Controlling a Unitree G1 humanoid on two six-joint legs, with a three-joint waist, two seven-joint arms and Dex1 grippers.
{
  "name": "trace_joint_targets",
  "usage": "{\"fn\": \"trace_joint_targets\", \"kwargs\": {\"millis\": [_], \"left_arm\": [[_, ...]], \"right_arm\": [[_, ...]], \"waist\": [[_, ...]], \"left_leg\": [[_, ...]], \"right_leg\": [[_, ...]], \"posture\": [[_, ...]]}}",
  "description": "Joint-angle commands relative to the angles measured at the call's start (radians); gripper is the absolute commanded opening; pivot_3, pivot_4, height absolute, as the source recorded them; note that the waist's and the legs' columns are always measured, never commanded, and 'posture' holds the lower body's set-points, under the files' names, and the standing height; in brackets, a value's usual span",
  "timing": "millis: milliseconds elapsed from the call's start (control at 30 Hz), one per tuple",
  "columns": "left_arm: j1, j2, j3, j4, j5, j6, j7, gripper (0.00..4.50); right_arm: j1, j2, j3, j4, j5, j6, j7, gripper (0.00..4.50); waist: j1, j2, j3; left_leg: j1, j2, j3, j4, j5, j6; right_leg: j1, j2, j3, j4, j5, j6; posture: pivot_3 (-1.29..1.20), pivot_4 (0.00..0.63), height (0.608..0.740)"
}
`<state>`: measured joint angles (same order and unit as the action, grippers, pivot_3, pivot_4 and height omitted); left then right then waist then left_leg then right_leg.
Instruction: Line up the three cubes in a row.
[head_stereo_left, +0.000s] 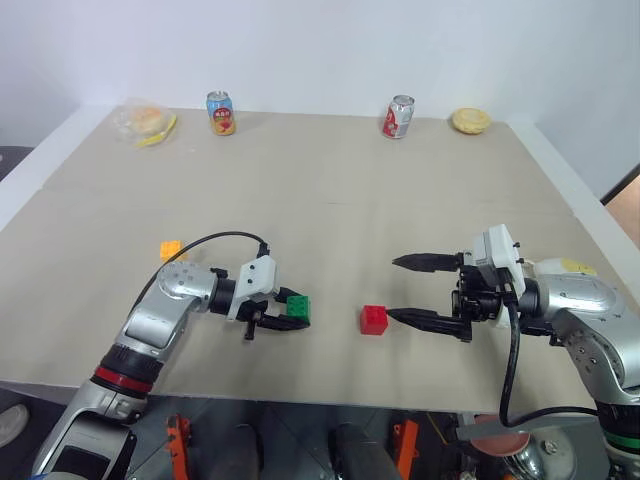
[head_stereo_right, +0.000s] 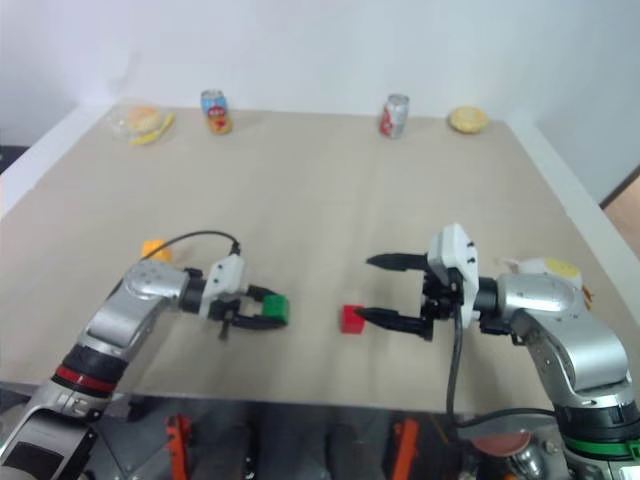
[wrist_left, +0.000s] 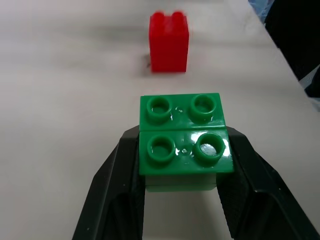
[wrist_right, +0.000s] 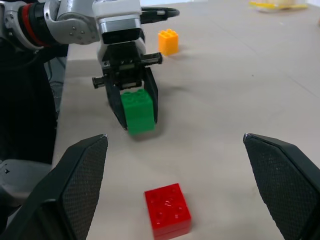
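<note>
From overhead, we see our left gripper (head_stereo_left: 287, 322) clamped on the green cube (head_stereo_left: 298, 308), near the red cube (head_stereo_left: 374, 319); the orange cube (head_stereo_left: 171, 249) sits apart, unaligned. At the right wrist, our right gripper (wrist_right: 175, 187) gapes empty.

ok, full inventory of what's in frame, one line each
green cube: 1, green, near table edge, clamped in left gripper
red cube: 1, red, on table beside the right gripper's lower finger
orange-yellow cube: 1, orange-yellow, on table behind left arm
soda cans: 2, one yellow-blue, one red-silver, far side
bagged food: 1, yellow-orange, far left corner
round yellow item: 1, far right corner
table: 1, beige
left gripper: 1, black, shut on green cube
right gripper: 1, black, open
</note>
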<state>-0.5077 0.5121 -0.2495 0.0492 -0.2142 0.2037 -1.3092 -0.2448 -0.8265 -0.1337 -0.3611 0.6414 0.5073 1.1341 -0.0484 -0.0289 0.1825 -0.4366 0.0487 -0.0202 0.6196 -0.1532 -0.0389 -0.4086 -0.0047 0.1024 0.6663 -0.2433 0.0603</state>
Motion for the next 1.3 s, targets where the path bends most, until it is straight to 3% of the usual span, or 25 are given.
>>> {"fn": "trace_joint_targets", "kwargs": {"millis": [33,400,1067,1133,1300], "left_arm": [[0.004,-0.008,-0.021,-0.032,0.005,0.006,0.024,1.36],[-0.042,-0.092,-0.082,0.027,0.042,0.051,0.100,1.36],[-0.057,-0.083,-0.132,0.057,0.079,0.038,0.062,1.36],[-0.059,-0.084,-0.132,0.060,0.081,0.037,0.061,2.39],[-0.058,-0.088,-0.124,0.040,0.055,0.031,0.049,4.04]], "right_arm": [[-0.003,-0.017,-0.029,-0.046,0.018,-0.001,-0.007,4.50],[0.009,-0.014,-0.022,-0.068,0.017,0.007,-0.033,4.50],[0.013,-0.017,-0.019,-0.071,0.009,0.002,-0.049,4.50],[0.012,-0.016,-0.018,-0.069,0.009,0.002,-0.048,4.50],[0.009,-0.016,-0.018,-0.063,0.011,0.001,-0.042,4.50]], "waist": [[0.000,0.000,0.000],[0.001,0.000,0.000],[0.001,0.000,0.000],[0.001,0.000,0.000],[0.001,0.000,0.000]], "left_leg": [[0.000,0.000,0.000,0.000,0.000,0.000],[-0.002,-0.001,0.001,0.000,0.001,0.000],[-0.002,-0.001,0.001,0.000,0.001,0.000],[-0.002,-0.001,0.001,0.000,0.001,0.000],[-0.002,-0.001,0.001,0.000,0.001,0.000]], "right_leg": [[0.000,0.000,0.000,0.000,0.000,0.000],[-0.001,0.000,0.001,0.000,-0.002,0.002],[0.000,0.000,0.001,0.000,-0.002,0.002],[0.000,0.000,0.001,0.000,-0.002,0.002],[0.000,0.000,0.001,0.000,-0.002,0.002]], "posture": [[0.00,0.150,0.733],[0.00,0.150,0.733],[0.00,0.150,0.733],[0.00,0.150,0.733],[0.00,0.150,0.733]]}}
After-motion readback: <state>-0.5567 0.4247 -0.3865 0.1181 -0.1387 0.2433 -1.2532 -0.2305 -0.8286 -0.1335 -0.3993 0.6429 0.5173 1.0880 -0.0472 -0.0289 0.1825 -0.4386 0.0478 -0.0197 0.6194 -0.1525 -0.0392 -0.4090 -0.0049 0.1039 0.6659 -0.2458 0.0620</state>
